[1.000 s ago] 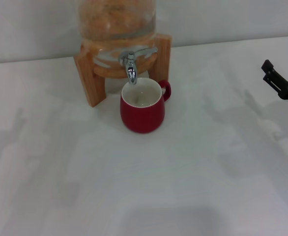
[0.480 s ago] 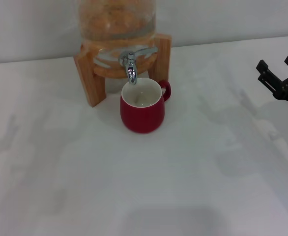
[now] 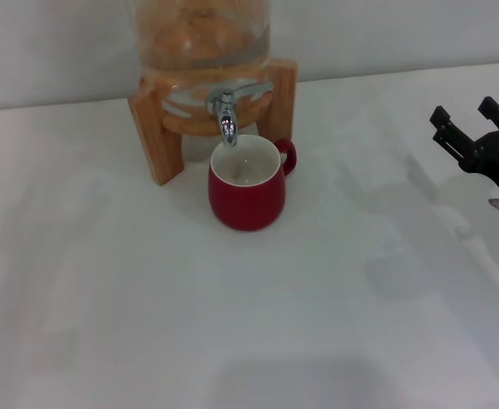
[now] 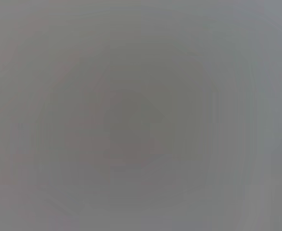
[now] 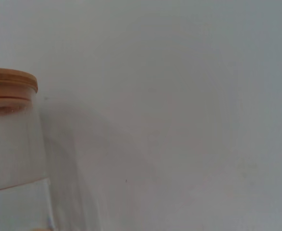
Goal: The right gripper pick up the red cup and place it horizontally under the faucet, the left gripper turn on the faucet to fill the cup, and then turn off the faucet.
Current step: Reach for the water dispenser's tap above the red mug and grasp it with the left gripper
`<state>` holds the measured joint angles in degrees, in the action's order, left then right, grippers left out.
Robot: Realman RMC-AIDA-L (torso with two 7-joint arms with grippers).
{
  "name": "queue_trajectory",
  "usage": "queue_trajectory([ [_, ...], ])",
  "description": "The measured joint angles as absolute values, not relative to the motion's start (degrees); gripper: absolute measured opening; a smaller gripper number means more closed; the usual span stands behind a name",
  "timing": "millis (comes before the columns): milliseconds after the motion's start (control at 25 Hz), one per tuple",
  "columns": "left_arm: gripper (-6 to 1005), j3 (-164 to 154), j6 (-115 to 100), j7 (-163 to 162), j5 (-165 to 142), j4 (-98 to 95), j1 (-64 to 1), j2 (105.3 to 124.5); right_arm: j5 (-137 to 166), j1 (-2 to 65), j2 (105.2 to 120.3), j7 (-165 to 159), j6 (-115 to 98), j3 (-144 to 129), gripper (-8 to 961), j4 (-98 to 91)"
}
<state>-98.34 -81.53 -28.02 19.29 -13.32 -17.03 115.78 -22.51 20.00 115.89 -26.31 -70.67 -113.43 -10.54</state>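
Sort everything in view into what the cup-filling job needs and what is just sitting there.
Part of the job:
- red cup, upright under the faucet
- faucet on the glass dispenser
- right gripper, open, off to the right, apart from the cup

Just there:
- wooden stand holding the dispenser
- white table

The left gripper is not in view.

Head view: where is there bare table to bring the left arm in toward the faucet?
Bare table lies left of and in front of the red cup. It is crowded at the back, where the faucet overhangs the cup between the wooden stand's legs. The right gripper hangs at far right.
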Motion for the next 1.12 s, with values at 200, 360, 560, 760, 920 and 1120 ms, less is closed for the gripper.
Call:
queue_trajectory([
  [200,861,-94.84,-78.88,-27.93,19.04,-13.77,-17.59,113.58,-22.53,20.41,115.91,-26.43,-69.02,-113.46,843,-11.72],
  [360,862,-94.61,-71.71,-28.64,16.45,-16.99,-18.31,110.91,-22.55,20.74,115.89,-26.51,-67.20,-113.47,843,-12.73],
  [560,861,-94.04,-54.38,-28.86,10.31,-29.49,-16.24,109.09,-22.55,20.88,115.87,-26.54,-65.99,-113.47,844,-13.41],
  [760,861,-91.15,-33.12,-30.83,-1.36,-48.35,-10.91,108.94,-22.77,20.92,115.84,-26.55,-65.89,-113.28,844,-13.44],
  [920,861,-90.00,-17.64,-36.02,-13.27,-62.95,-6.20,110.24,-22.78,20.95,115.72,-26.55,-65.50,-113.06,844,-13.45],
  [1120,862,-90.17,-7.25,-38.70,-19.71,-74.55,-1.16,111.77,-22.77,21.28,115.50,-26.56,-65.21,-113.01,844,-13.43],
])
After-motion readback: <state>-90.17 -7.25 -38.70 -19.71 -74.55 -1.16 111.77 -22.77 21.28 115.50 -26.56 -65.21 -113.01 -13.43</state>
